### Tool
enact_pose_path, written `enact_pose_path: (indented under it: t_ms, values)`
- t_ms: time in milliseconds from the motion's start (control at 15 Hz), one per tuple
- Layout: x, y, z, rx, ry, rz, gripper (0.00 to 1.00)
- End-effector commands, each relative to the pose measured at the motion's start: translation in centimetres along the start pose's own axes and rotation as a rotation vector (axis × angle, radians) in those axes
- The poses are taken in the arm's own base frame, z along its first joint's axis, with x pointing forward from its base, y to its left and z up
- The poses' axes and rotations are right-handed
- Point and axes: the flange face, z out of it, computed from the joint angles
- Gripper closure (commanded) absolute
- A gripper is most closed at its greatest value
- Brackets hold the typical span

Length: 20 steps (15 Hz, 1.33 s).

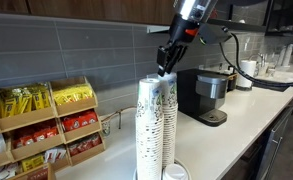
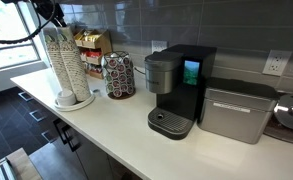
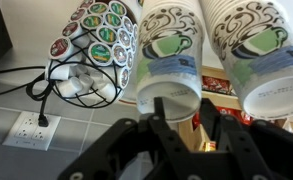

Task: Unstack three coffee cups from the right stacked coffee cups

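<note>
The right stacked coffee cups [image 3: 171, 50] are a tall column with greenish print, in the middle of the wrist view. The twin column with darker print [image 3: 256, 50] stands beside it. Both columns show together in both exterior views [image 1: 156, 120] [image 2: 66, 65]. My gripper [image 3: 189, 118] is open and hovers just above the greenish column's top rim, with one finger over the rim and the other beside it. It also shows in both exterior views [image 1: 166, 66] [image 2: 54, 16]. No single loose coffee cups are in view.
A wire pod carousel [image 2: 118, 75] stands next to the columns, then a black coffee machine [image 2: 176, 90] and a silver box [image 2: 236, 110]. A wooden snack rack [image 1: 46, 125] stands against the tiled wall. Cables and an outlet [image 3: 28, 130] are behind the carousel.
</note>
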Motion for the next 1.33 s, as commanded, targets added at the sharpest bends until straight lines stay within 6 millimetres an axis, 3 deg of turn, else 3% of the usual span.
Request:
enact_pose_path:
  t_ms: [0, 67, 467, 533, 667, 1267]
  values:
    - [-0.11, -0.17, -1.00, 0.017, 0.003, -0.007, 0.91]
    - [-0.04, -0.23, -1.27, 0.016, 0.009, -0.009, 1.00]
    - [-0.04, -0.32, -1.53, 0.020, 0.013, -0.013, 1.00]
    - [-0.05, -0.34, -1.53, 0.019, 0.013, -0.011, 0.74]
    - [-0.05, -0.37, -1.68, 0.019, 0.016, -0.012, 0.67]
    - [-0.34, 0.05, -0.90, 0.012, 0.000, -0.001, 0.01]
